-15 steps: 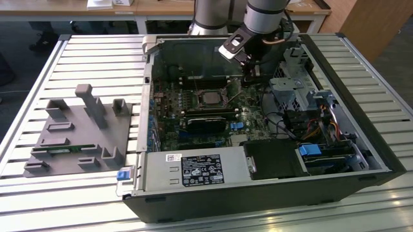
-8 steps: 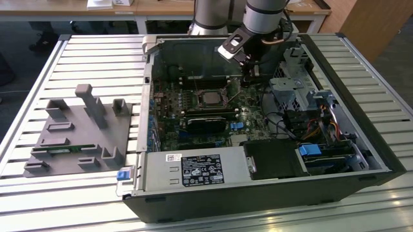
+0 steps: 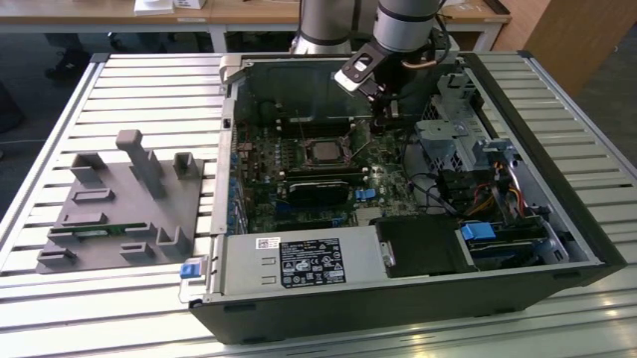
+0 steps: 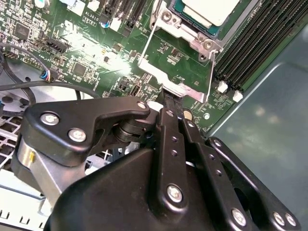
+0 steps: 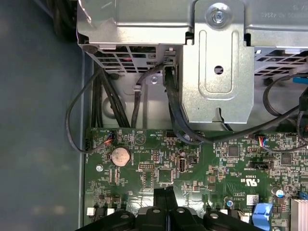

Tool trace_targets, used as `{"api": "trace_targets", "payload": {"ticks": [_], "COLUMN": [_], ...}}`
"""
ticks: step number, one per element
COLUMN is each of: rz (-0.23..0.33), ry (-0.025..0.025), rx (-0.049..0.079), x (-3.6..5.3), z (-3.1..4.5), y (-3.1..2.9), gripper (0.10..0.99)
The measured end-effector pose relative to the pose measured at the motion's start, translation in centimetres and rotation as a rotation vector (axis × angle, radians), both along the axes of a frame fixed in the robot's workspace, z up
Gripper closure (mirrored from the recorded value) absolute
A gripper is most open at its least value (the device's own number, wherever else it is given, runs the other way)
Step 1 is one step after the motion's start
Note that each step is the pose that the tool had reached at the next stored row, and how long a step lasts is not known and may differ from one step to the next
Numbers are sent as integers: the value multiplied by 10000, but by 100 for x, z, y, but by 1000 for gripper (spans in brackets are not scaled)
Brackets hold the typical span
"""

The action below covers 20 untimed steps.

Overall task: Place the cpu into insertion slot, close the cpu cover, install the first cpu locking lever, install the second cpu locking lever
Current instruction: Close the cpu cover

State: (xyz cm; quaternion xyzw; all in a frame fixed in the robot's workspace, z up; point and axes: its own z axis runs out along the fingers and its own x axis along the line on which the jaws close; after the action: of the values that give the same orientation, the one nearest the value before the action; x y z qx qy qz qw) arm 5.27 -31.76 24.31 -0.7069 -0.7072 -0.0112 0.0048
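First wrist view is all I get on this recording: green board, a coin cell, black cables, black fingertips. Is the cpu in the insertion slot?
Observer: Yes. In the second wrist view the cpu sits in the insertion slot, silver top up.
Operator: Is the cover down?
Observer: The cpu cover appears to be tilted up off the chip.
Operator: Where are the fingertips working?
Observer: The gripper, fingers together, meets a silver metal tab beside the slot.
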Motion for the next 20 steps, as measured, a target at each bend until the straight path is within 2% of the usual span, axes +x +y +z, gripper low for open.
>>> {"api": "trace_targets", "payload": {"ticks": [20], "rz": [1], "ry": [0], "rx": [1], "x": [-45], "z": [-1], "y": [0], "gripper": [969]}}
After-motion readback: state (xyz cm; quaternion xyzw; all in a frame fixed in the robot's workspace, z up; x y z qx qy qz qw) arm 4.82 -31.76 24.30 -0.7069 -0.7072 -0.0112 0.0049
